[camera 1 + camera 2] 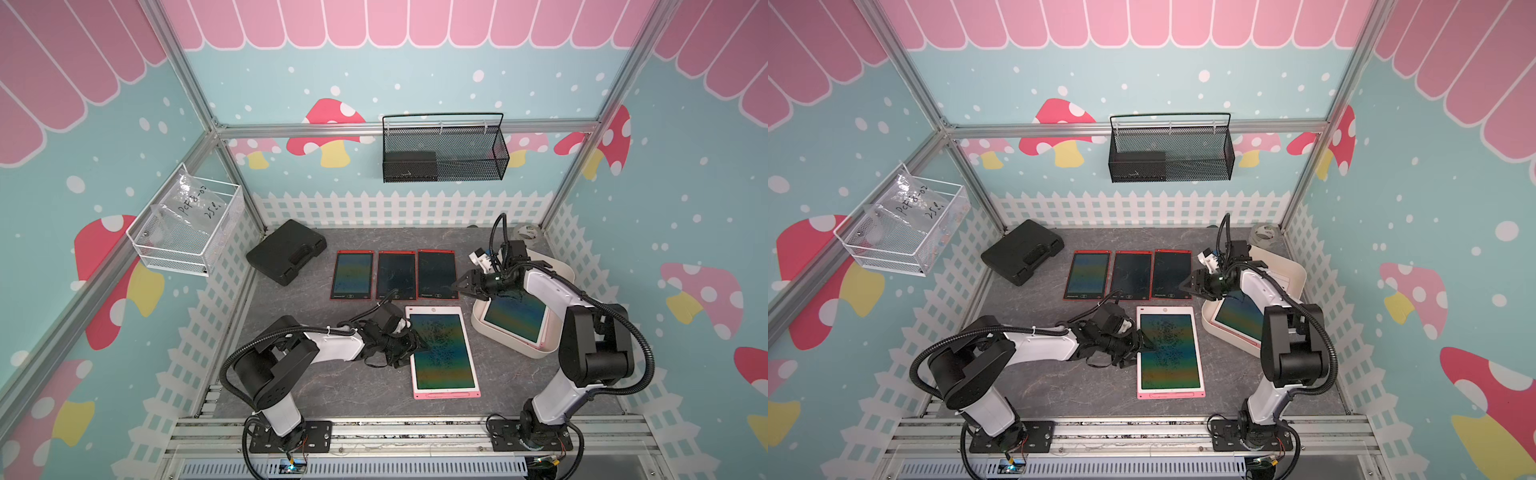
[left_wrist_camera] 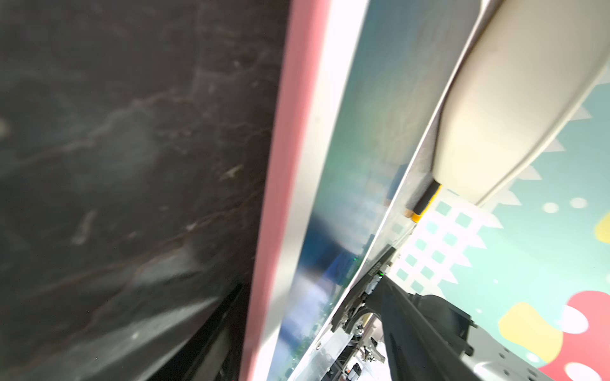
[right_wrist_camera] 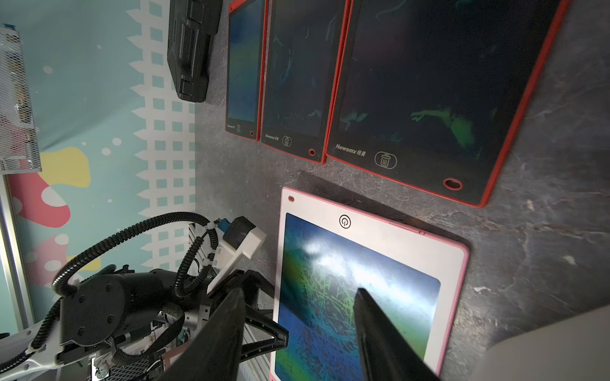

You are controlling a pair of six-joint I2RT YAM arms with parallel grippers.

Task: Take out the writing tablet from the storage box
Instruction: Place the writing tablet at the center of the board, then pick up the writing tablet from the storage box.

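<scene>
Lying far left on tabletop: black carry case (image 1: 286,251). Left gripper (image 1: 411,341) at left edge of pink-framed writing tablet (image 1: 442,353), which lies flat on table outside box; open, not clamped. Three red-framed tablets (image 1: 395,275) in row behind. Right gripper (image 1: 465,289) splayed, empty, over left side of storage box (image 1: 536,353). Second pink tablet (image 1: 515,313) inside box.
</scene>
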